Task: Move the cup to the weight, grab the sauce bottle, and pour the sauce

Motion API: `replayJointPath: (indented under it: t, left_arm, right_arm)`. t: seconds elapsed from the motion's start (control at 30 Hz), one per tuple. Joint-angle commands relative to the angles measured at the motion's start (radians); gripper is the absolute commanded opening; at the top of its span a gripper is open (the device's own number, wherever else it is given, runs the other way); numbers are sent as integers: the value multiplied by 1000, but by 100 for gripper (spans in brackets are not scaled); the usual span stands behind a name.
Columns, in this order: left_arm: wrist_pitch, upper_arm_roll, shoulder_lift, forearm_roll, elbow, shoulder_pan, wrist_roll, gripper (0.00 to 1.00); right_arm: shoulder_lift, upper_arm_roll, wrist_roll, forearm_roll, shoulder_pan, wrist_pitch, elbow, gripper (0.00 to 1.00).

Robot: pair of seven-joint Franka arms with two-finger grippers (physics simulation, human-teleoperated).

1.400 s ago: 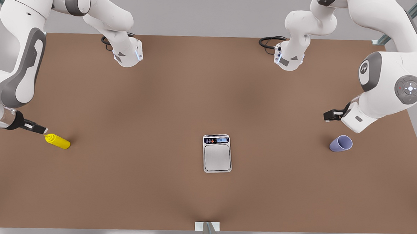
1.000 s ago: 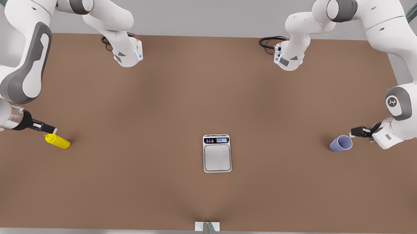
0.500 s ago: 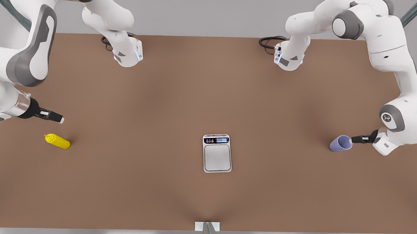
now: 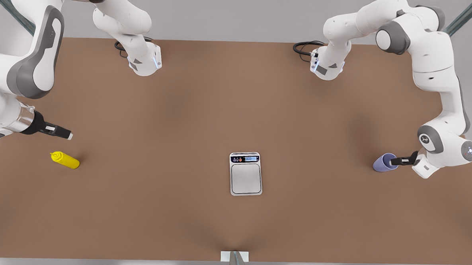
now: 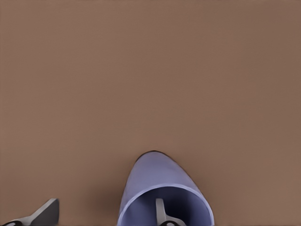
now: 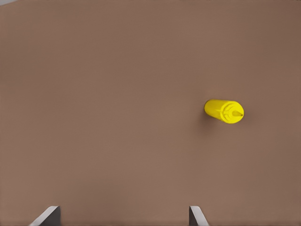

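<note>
Step in hand, by judgement: grasping the cup, the first of the three steps; nothing has been moved to the weight yet. In the left wrist view, the left tool is spread, with one finger inside the mouth of the cup and the other outside its wall, so the jaws straddle the rim without pinching. In the front view the cup stands on the brown surface at the front view's right, well apart from the weight at centre. The next move likely calls for pressing the fingers onto the wall, lifting, and carrying the cup to the steel plate. The path between looks unobstructed. The right tool is spread and waits near the sauce bottle, which stands apart from it at the front view's left.
</note>
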Motion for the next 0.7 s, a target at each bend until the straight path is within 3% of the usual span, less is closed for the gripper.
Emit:
replayJointPath:
  t: [0.0, 0.03, 0.07, 0.2, 0.4, 0.67]
  left_arm:
    - [0, 0, 0, -7, 0, -1, 0, 57]
    - [2, 0, 0, -26, 0, 0, 0, 45]
    - [2, -2, 0, -35, 0, 0, -2, 40]
    - [3, -5, -1, -89, -8, -1, 0, 40]
    - [46, -8, 2, -102, -29, -1, -2, 21]
    - [48, -8, 5, -101, -28, -1, -6, 21]
  right_arm:
    - [1, 1, 0, 0, 0, 0, 0, 100]
    - [1, 0, 0, 0, 0, 0, 0, 100]
    - [0, 0, 0, 0, -1, 0, 0, 100]
    - [5, 0, 0, 0, -1, 1, 3, 100]
    - [29, 0, -2, 14, -4, -34, 55, 100]
    - [43, -6, -15, 8, -12, -12, 68, 100]
